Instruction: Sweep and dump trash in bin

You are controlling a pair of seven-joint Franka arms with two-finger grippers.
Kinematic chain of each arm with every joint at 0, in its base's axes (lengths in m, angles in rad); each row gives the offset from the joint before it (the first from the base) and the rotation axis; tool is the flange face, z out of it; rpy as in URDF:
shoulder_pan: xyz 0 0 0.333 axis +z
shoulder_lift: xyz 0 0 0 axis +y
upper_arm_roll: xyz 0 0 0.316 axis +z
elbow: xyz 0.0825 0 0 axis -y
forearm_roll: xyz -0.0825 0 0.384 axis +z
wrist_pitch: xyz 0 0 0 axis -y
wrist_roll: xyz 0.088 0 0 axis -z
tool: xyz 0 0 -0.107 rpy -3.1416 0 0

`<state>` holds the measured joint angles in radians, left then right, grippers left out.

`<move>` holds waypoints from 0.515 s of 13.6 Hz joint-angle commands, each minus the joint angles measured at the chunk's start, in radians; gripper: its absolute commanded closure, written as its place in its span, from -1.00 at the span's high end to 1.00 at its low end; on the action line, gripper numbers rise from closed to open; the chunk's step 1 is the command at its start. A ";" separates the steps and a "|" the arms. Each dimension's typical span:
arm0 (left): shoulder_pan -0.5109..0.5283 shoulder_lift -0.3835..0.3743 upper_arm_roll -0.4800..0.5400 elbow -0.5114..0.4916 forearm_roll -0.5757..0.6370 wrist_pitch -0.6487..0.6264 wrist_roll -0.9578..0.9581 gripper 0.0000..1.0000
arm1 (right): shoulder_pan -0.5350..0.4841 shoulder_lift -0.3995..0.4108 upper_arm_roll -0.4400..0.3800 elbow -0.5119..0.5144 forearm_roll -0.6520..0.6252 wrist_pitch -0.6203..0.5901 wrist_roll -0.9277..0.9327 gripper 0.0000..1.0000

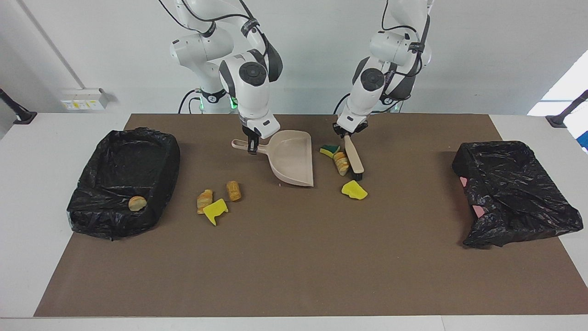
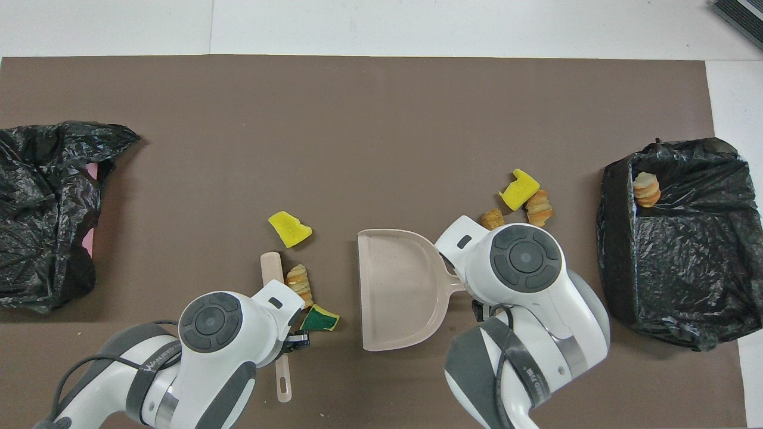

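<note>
Brown mat (image 1: 294, 266); overhead, right arm hides dustpan (image 2: 402, 292) handle.

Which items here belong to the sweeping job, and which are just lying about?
In the job:
dustpan, in right gripper
brush, in left gripper
sponge chunks
bread rolls
open lined bin

Lying about:
crumpled black bag
brown mat

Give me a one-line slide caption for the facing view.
Right tool holds the dustpan by its handle; left tool sets the brush against a striped roll.
</note>
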<state>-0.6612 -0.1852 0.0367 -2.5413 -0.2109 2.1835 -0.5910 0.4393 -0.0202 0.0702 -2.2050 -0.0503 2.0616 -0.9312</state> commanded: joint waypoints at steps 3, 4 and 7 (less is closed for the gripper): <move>-0.055 -0.005 0.014 -0.028 -0.065 0.042 -0.006 -1.00 | 0.019 0.005 0.003 -0.022 -0.010 0.052 0.060 -1.00; -0.063 -0.004 0.014 -0.028 -0.094 0.054 -0.006 -1.00 | 0.019 0.006 0.003 -0.025 -0.010 0.055 0.060 -1.00; -0.101 0.004 0.014 -0.017 -0.162 0.088 -0.004 -1.00 | 0.019 0.003 0.003 -0.053 -0.017 0.089 0.049 -1.00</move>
<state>-0.7195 -0.1832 0.0363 -2.5442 -0.3251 2.2287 -0.5910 0.4648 -0.0048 0.0704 -2.2274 -0.0518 2.1099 -0.8894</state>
